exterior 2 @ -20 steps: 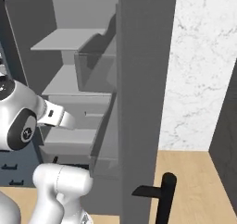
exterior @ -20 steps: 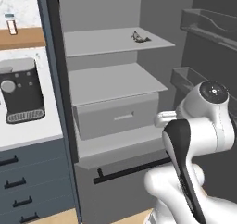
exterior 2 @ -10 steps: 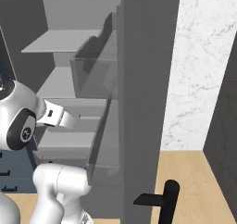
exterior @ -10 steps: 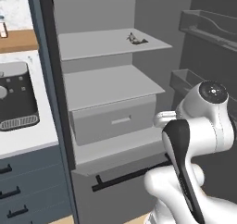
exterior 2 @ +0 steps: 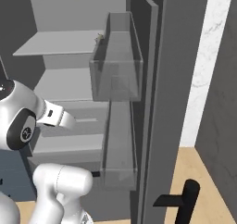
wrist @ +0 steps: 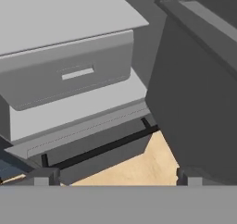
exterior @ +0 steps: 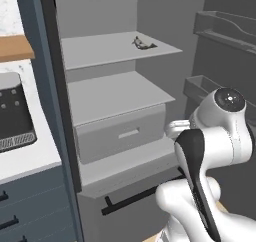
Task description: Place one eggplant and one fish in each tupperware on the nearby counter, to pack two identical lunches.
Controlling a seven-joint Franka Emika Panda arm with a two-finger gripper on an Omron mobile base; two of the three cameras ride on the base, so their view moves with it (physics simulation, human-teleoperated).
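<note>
A small grey-brown fish [exterior: 143, 43] lies at the right end of the upper shelf [exterior: 110, 48] inside the open fridge; in the right base view a sliver of the fish [exterior 2: 98, 37] peeks past the door bin. My gripper [wrist: 115, 177] is open and holds nothing. Its fingertips [wrist: 44, 177] point low at the fridge drawer [wrist: 69, 75] and the wooden floor, well below the fish. The counter [exterior: 30, 161] runs along the left of the fridge. The eggplant and the tupperware are out of view.
A black slotted appliance [exterior: 12, 116] stands on the counter. The open fridge door with clear bins [exterior 2: 115, 65] hems in the right side. A closed grey drawer [exterior: 120, 133] sits under the middle shelf, and a black bar handle [wrist: 102, 146] crosses the lower front.
The whole picture has shifted: in the left base view the open fridge sits slightly further left, about as large as before. The counter has slid off to the left. The gripper stays open.
</note>
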